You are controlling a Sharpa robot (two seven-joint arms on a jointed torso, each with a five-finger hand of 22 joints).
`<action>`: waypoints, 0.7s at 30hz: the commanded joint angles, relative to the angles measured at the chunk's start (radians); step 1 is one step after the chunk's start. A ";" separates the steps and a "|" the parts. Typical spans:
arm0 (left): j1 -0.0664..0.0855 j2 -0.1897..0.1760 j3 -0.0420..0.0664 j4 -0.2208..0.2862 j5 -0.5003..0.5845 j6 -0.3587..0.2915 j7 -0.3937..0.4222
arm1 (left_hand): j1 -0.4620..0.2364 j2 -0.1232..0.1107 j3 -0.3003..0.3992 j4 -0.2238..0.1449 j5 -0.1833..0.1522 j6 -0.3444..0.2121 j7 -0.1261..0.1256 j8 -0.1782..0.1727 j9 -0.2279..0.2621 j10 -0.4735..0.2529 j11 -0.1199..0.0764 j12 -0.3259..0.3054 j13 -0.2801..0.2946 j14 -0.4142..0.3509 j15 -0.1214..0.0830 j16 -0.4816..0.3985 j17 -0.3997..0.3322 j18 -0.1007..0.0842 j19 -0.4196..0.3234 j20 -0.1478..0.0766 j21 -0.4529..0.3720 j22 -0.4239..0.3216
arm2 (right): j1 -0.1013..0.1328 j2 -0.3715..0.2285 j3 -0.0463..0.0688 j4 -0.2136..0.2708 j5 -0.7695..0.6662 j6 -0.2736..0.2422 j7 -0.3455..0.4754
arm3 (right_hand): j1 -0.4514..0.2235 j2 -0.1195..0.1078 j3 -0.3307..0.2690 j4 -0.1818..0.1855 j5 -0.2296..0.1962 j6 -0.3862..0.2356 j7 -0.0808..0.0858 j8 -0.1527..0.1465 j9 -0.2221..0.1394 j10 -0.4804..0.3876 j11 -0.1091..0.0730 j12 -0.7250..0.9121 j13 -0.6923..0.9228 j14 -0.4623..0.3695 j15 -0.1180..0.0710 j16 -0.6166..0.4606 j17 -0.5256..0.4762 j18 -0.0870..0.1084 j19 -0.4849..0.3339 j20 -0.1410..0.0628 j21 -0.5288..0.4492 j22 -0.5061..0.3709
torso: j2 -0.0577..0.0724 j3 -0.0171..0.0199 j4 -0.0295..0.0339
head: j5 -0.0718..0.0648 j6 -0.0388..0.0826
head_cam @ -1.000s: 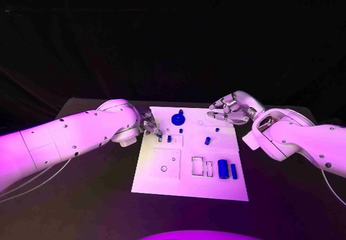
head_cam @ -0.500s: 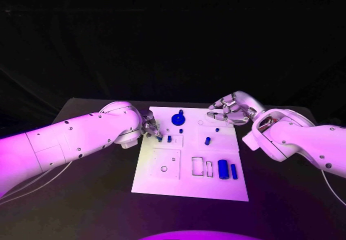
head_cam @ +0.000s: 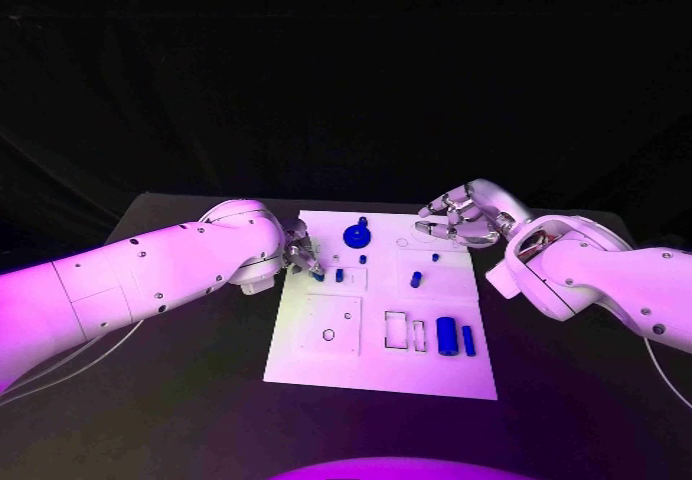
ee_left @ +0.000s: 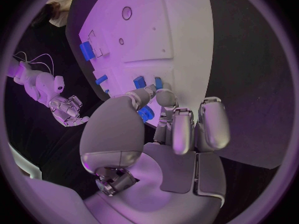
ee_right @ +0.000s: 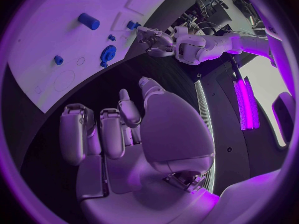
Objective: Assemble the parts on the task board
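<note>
The white task board (head_cam: 378, 350) lies in the middle of the black table. My left hand (head_cam: 302, 254) rests at the board's left edge, toward the far end. In the left wrist view its thumb and a finger pinch a small blue part (ee_left: 146, 113), just above the board (ee_left: 168, 30). Two small blue parts (head_cam: 339, 275) stand next to it. A blue round disc (head_cam: 356, 236) sits at the far edge. My right hand (head_cam: 459, 222) hovers over the far right corner, fingers bent and apart, holding nothing.
A blue cylinder (head_cam: 447, 336) and a blue bar (head_cam: 467, 341) lie on the board's near right part beside rectangular slots (head_cam: 394, 331). Small blue pegs (head_cam: 414, 281) stand mid-board. Bare table runs along both sides of the board.
My left arm has shifted slightly while its hand stays at the board's left edge with the small part. The right hand has barely moved.
</note>
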 commanded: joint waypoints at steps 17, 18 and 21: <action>-0.004 0.002 -0.001 0.002 0.010 0.057 -0.016 | -0.011 0.008 0.095 -0.084 0.003 0.042 -0.033 0.014 0.010 0.012 -0.002 0.006 0.005 0.064 -0.006 -0.003 0.114 -0.007 0.008 -0.003 0.006 0.002 | -0.001 0.001 0.000 0.000 -0.011 0.009 0.006 | -0.001 0.008 -0.001 0.004 0.005 0.003 -0.002 0.005 0.001 -0.003 -0.005 -0.003 0.000 0.054 -0.005 -0.003 0.056 0.021 -0.003 0.000 -0.003 0.141 | -0.001 0.0002 0.0003 | 0.000 -0.003; -0.004 0.003 -0.001 0.002 0.010 0.058 -0.016 | -0.013 0.008 0.096 -0.084 0.003 0.042 -0.034 0.015 0.012 0.013 -0.002 0.007 0.006 0.064 -0.007 -0.003 0.113 -0.007 0.008 -0.003 0.007 0.003 | -0.001 0.001 0.000 0.000 -0.011 0.009 0.006 | -0.001 0.008 -0.001 0.004 0.005 0.003 -0.002 0.005 0.001 -0.003 -0.005 -0.003 0.000 0.054 -0.005 -0.003 0.056 0.021 -0.003 0.000 -0.003 0.141 | -0.001 0.0004 0.0004 | 0.000 -0.003; -0.004 0.007 -0.001 0.001 0.013 0.065 -0.017 | -0.023 0.005 0.097 -0.083 0.003 0.044 -0.036 0.021 0.019 0.018 -0.004 0.012 0.012 0.064 -0.007 -0.003 0.113 -0.008 0.009 -0.004 0.009 0.007 | -0.001 0.001 0.000 0.001 -0.011 0.009 0.006 | -0.001 0.008 -0.001 0.004 0.005 0.003 -0.002 0.005 0.001 -0.003 -0.005 -0.003 0.000 0.054 -0.005 -0.003 0.056 0.021 -0.003 0.000 -0.003 0.141 | 0.000 0.0009 0.0003 | 0.000 -0.004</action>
